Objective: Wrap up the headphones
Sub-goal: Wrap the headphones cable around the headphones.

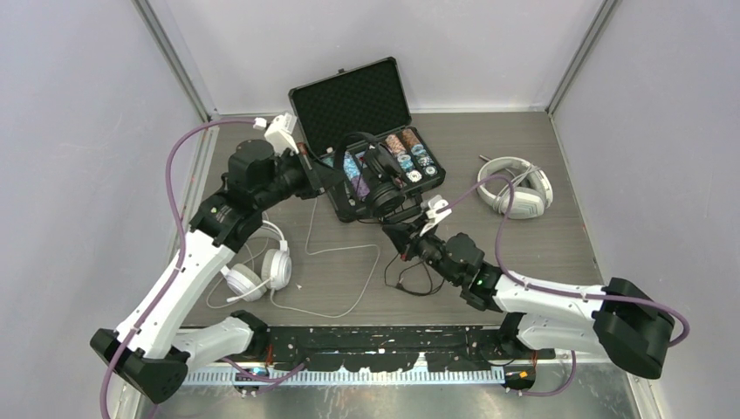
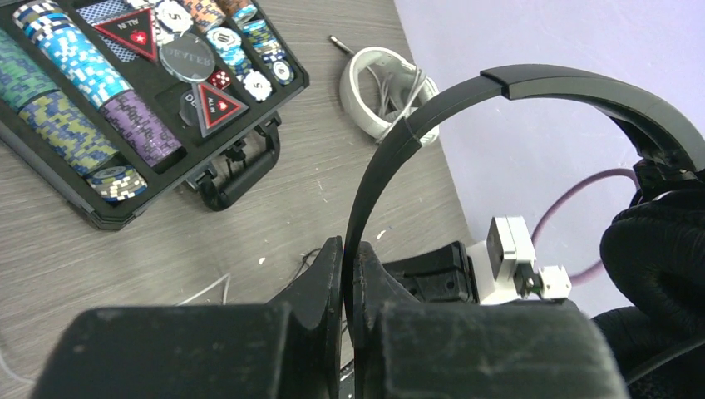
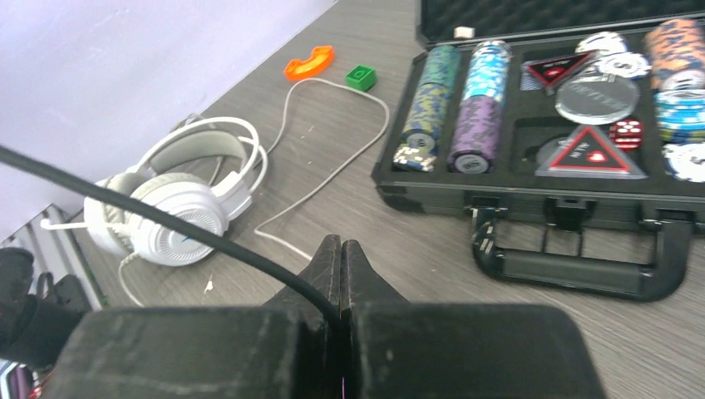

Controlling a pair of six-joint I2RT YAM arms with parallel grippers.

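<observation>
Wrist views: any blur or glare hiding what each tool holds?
Left wrist: the left tool is a dark blur, the slim black plastic headband it clamps is crisp. Right wrist: the right tool blurs likewise, the thin black cord it pinches reads clearly, white poker chips at right wash out.

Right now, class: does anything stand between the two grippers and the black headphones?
Nothing visible does. The left gripper is shut on the headband of the black headphones, and the right gripper is shut on their cord.

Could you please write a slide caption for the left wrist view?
Left fingers pinch the band of the black headset; open poker-chip case behind.
</observation>
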